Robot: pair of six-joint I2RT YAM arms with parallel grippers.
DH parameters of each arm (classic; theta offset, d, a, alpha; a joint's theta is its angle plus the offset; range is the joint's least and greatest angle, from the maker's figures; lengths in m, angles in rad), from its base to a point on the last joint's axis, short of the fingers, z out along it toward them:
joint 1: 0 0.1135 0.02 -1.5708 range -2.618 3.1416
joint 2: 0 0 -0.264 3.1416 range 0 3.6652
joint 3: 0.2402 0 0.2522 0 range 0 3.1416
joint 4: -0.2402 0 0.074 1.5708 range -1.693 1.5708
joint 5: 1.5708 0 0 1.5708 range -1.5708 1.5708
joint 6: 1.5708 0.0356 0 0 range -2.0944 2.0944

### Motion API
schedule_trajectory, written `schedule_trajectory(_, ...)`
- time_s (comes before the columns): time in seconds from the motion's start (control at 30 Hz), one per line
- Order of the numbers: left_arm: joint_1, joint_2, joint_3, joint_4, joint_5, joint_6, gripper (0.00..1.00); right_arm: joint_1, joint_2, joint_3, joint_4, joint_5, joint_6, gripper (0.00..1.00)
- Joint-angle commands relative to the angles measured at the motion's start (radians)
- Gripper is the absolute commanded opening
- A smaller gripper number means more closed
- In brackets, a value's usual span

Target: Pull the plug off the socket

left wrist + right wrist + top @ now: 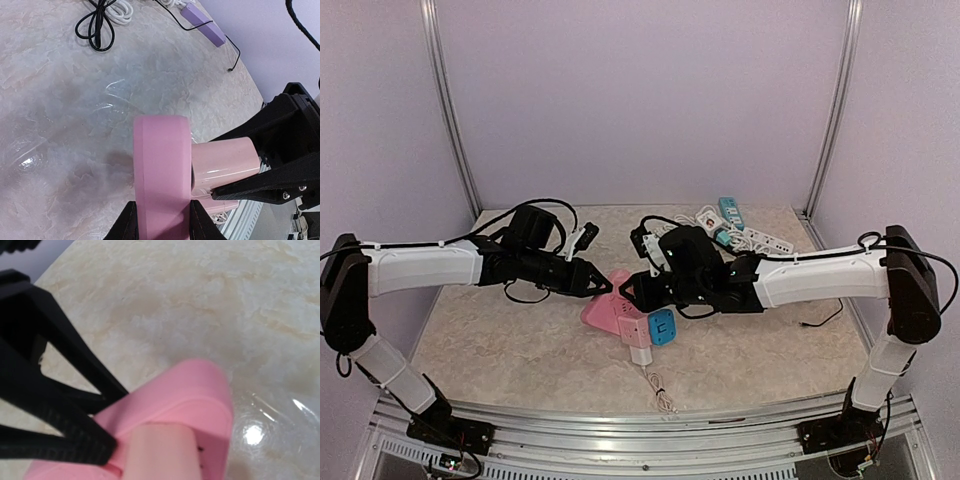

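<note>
Firmly, the left pincer (161,212) clamps the glossy rounded pink socket (161,155), the right pincer (213,167) the paler plug (230,157).

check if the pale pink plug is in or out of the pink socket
In: the pale pink plug butts against the pink socket with no gap or pins showing.

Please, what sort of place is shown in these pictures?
Probably a robot test cell in a lab: left arm and right arm bolted to a table, plain walls on aluminium posts, spare power strips.
</note>
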Motion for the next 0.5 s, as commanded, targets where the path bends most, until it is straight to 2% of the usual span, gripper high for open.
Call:
schedule_trajectory(0.0, 0.001, -0.006, 0.014, 0.066, 0.047, 0.010, 0.12, 0.007, -0.025, -0.014, 0.017, 0.013, 0.003, 0.07)
schedule_trajectory(0.1, 0.001, -0.005, 0.015, 0.067, 0.054, 0.012, 0.12, 0.008, -0.024, -0.013, 0.019, 0.011, 0.005, 0.00)
schedule_trajectory(0.47, 0.001, -0.001, 0.016, 0.066, 0.062, 0.023, 0.12, 0.006, -0.028, -0.032, 0.066, -0.028, 0.010, 0.00)
